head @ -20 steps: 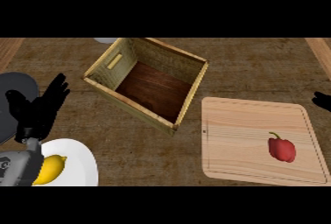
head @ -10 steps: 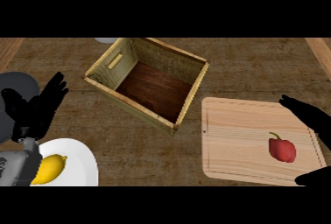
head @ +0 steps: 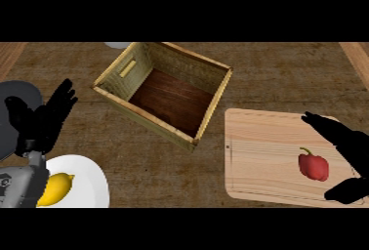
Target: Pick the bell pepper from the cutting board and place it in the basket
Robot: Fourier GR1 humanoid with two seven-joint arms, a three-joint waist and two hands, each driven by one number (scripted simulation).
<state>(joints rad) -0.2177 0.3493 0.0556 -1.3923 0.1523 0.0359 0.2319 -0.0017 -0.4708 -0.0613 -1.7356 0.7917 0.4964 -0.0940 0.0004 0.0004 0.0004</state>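
Note:
A red bell pepper [head: 314,165] with a green stem lies on the right part of the light wooden cutting board [head: 263,156]. My right hand [head: 346,141] hovers over the board's right edge, open, fingers stretched above the pepper and thumb below it, not touching it. The wooden basket [head: 167,90], tilted and empty with a dark floor, stands left of the board. My left hand [head: 42,119] rests open at the left edge, fingers up.
A white plate [head: 90,180] holding a yellow lemon [head: 56,188] sits at the lower left, beside my left forearm. A grey round object [head: 14,95] lies behind the left hand. A pale object [head: 115,45] peeks out beyond the basket.
My right hand has come in from the right edge and now spreads over the cutting board around the pepper. The left hand has stayed put.

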